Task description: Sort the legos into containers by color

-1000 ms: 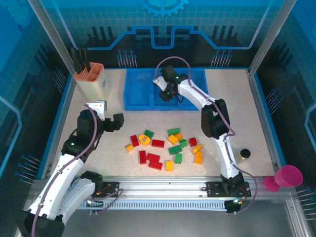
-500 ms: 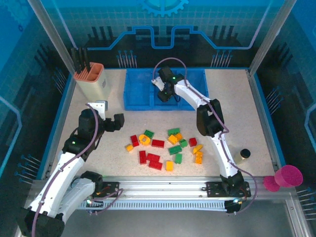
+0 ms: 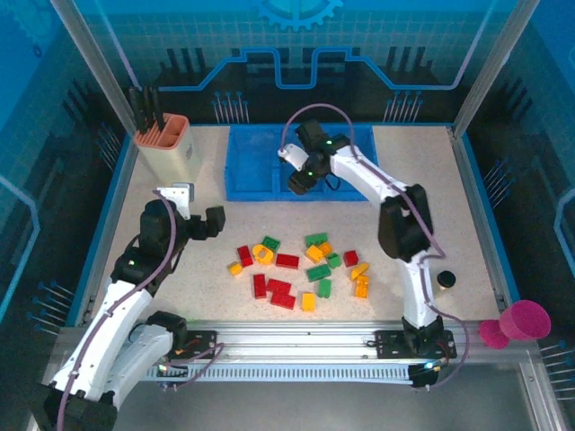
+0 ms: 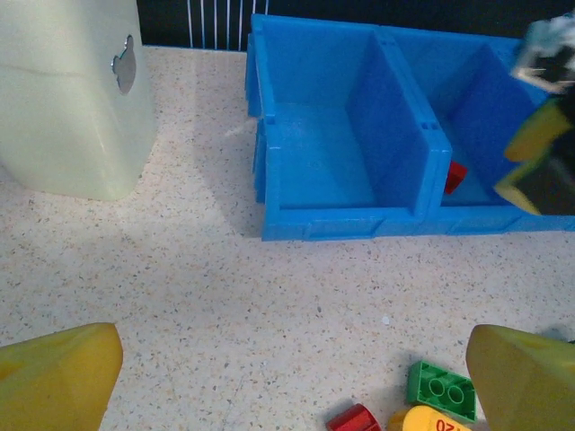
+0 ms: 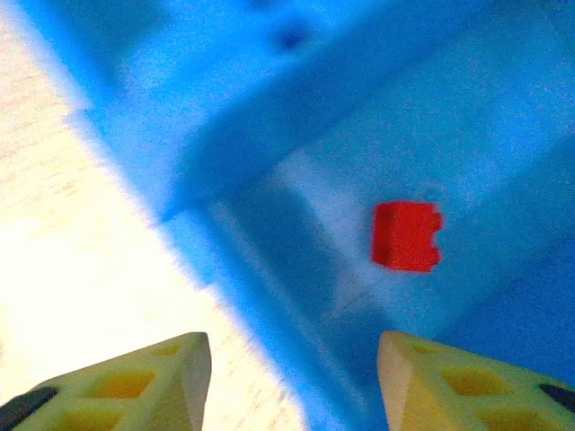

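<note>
Several red, green and yellow-orange legos lie scattered on the speckled table in the middle. The blue tray with its three compartments stands at the back. One red lego lies on the floor of the middle compartment. My right gripper hovers open and empty over that compartment's front wall. My left gripper is open and empty above bare table, left of the pile. A green lego sits by its right finger.
A beige cup with an orange rim stands left of the tray. Pink cups sit beyond the table's right front corner. A small black cylinder rests on the table by the right arm.
The right gripper has pulled back from inside the middle compartment toward its front wall, and the arm's elbow swung right. The left arm has barely moved.
</note>
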